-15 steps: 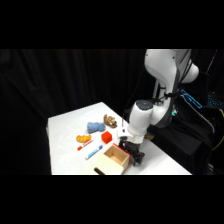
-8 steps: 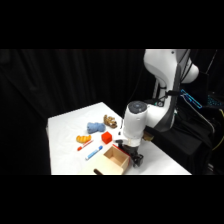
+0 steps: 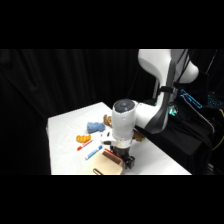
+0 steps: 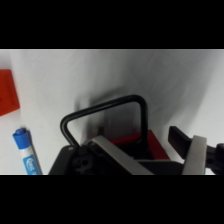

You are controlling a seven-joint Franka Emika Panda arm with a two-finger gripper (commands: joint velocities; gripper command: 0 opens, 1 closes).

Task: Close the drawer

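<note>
The drawer (image 3: 107,163) is a light tan wooden box at the table's front edge. Its red-trimmed front (image 4: 134,141) and dark loop handle (image 4: 106,116) fill the middle of the wrist view. My gripper (image 3: 123,158) hangs straight down at the drawer's red end, touching or nearly touching it. In the wrist view my gripper (image 4: 156,158) is open. One pale finger (image 4: 119,156) lies across the red front and the other finger (image 4: 196,154) is to its right. The handle loop stands just beyond the fingertips, not between them.
A blue marker (image 3: 93,151) (image 4: 27,154) lies left of the drawer, with a red marker (image 3: 83,146) beside it. Behind are an orange toy (image 3: 82,138), a blue cloth toy (image 3: 94,127) and a brown toy (image 3: 107,120). A red block (image 4: 7,92) is at the wrist view's left edge.
The arm has swung left and slightly up, bringing the gripper from beside the drawer onto its red end. The drawer has slid mostly shut; the toys look unmoved.
</note>
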